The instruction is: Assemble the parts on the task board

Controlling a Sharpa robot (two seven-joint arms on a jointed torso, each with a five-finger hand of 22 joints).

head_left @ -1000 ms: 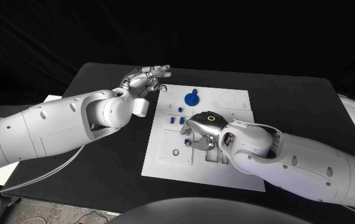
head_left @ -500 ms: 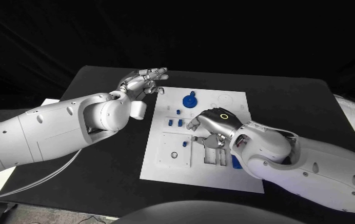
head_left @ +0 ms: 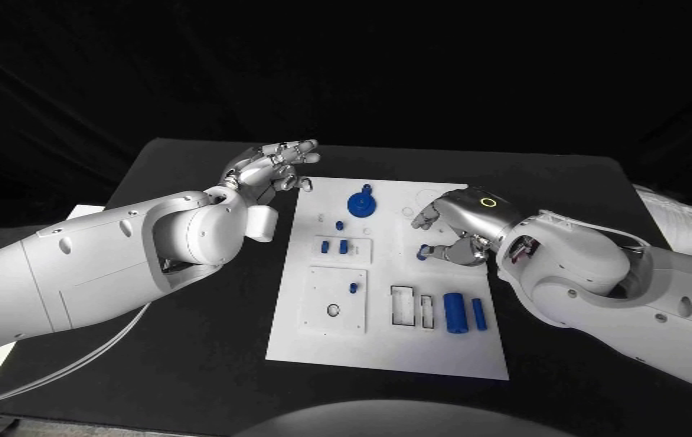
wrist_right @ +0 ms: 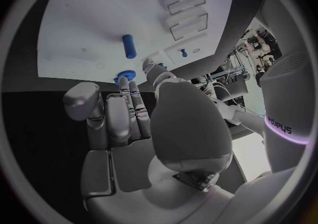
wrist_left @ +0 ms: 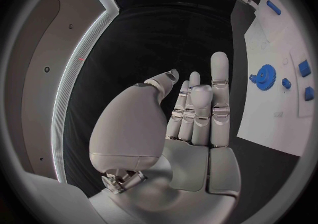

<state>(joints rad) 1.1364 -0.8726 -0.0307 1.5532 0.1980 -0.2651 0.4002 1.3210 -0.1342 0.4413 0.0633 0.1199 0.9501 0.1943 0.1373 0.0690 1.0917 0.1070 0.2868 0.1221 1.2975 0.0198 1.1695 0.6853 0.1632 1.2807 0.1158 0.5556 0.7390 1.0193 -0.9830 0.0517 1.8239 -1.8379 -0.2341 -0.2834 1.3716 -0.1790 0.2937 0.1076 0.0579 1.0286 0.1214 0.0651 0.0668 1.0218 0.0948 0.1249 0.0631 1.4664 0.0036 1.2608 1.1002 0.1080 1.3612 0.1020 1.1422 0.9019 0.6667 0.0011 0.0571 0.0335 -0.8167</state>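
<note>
The white task board point(head_left: 310, 332) lies mid-table. A blue gear point(head_left: 362, 200) sits near its far edge, also visible as the gear point(wrist_left: 265, 77). Small blue pieces point(head_left: 335, 247) stand on the left plate. Two blue cylinders point(head_left: 456, 312) lie beside the rectangular slots point(head_left: 413, 305) at the near right. A short blue peg point(head_left: 424, 252), the peg point(wrist_right: 129, 46), lies just off my right hand's fingertips. My right hand point(head_left: 459, 219) hovers over the board's right side with bent fingers and holds nothing. My left hand point(head_left: 274, 165) floats beyond the board's far left corner, fingers apart and empty.
The black table point(head_left: 188, 357) extends on all sides of the board. My left forearm point(head_left: 130, 257) crosses the table's left part and my right forearm point(head_left: 591, 277) covers its right part beside the board.
My right hand has drawn back from over the slots toward the board's far right, uncovering the two blue cylinders. The left hand has hardly moved.
</note>
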